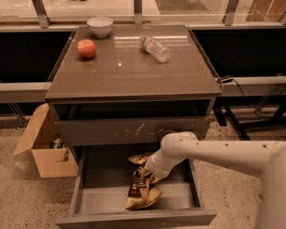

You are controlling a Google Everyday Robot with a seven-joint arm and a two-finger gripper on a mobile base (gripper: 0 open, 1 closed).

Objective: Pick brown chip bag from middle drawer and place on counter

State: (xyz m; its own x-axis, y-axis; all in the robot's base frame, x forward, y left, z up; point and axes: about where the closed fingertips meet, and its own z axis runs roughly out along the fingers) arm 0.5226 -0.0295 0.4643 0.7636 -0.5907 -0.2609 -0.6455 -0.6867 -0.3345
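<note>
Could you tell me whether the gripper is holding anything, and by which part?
It cannot be told. The gripper is down in the middle drawer, at the upper end of the brown chip bag.

Speckled stone floor (27, 201) lies around a dark drawer cabinet (89, 132). An open cardboard box (44, 154) stands just left of it. Glass panels with metal posts (134, 9) run behind, with brick (268, 9) at far right. The end effector (145, 172) sits low inside the open drawer (178, 197).
</note>
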